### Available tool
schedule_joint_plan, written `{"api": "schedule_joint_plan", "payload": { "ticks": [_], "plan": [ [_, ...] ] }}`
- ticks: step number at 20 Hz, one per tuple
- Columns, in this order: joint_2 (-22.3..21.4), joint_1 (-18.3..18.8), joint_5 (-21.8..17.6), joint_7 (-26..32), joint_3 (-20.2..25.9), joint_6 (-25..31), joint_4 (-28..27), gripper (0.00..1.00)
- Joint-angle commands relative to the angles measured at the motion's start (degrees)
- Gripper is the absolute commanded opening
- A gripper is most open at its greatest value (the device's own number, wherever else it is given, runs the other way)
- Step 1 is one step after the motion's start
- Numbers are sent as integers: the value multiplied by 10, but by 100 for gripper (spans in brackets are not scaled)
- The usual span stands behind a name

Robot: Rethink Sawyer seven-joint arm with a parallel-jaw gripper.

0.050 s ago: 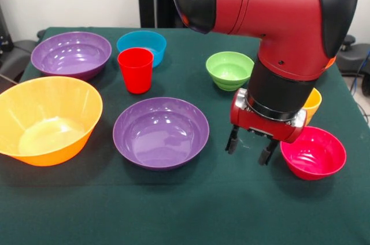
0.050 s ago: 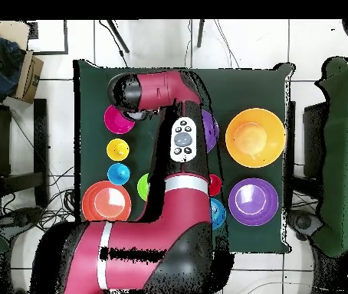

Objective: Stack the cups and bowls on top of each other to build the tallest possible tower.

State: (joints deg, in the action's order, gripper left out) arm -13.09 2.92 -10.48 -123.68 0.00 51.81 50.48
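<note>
Reaching: gripper (image 1: 251, 148) hangs low, right of middle, beside the pink bowl (image 1: 313, 152).
Jaws: open, holding nothing.
Next: probably grab that bowl's rim.

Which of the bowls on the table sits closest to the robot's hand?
The magenta-pink bowl, just beside the open hand in the front view. The nearer purple bowl lies on the hand's other side, a little farther off; the green bowl sits behind.
</note>
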Motion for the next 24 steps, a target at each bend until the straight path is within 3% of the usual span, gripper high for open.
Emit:
{"api": "schedule_joint_plan", "payload": {
  "ticks": [1,24],
  "plan": [
    [23,-5,-41,107,35,48,-2,100],
    [26,-21,-47,92,24,46,-6,100]
  ]
}}
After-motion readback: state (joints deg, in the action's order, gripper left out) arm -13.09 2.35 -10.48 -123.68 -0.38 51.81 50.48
